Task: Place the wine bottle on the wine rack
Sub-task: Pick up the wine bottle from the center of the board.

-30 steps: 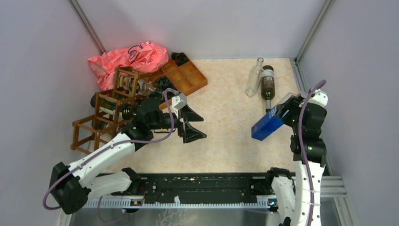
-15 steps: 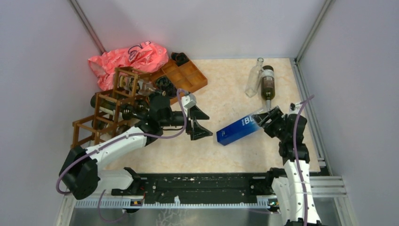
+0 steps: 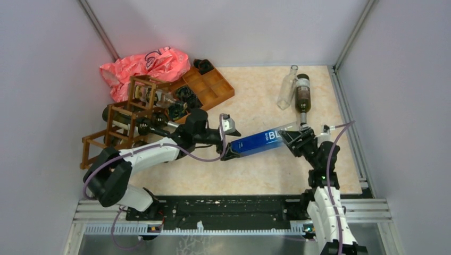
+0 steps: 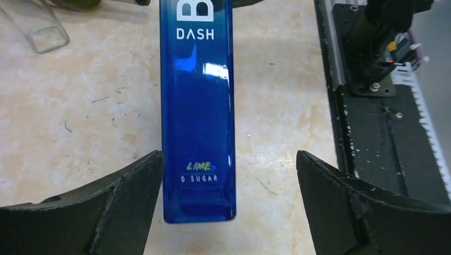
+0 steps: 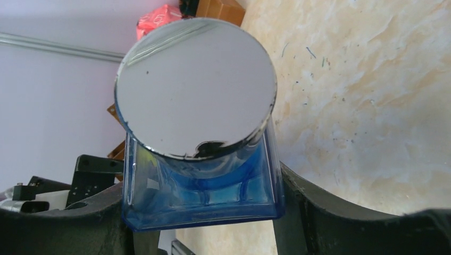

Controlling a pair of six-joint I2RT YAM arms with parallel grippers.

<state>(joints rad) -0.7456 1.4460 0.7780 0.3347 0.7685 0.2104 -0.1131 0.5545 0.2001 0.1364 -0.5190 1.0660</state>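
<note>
Rigid glass, glossy and likely slippery; judged fairly heavy and breakable if dropped. Best taken across flat sides of wine bottle point(image 3: 260, 142), mid-body. Shows deep blue square body, white lettering, mirror-silver round cap. Clamped at cap end in right hand point(image 3: 294, 142), partly closed on it. Lies with base end between fingers of left hand point(image 3: 232, 144), spread fully, gripping nothing. Leaves wine rack point(image 3: 119, 127) behind left hand, well apart from bottle

Blue bottle point(image 4: 197, 106), left wrist view: white "DASH" below the cut-off bottom of a larger white letter, and near the base yellow-green "LIME" above white "0 SUGAR"; top view shows large white "BL" on its side, the rest hidden.
</note>
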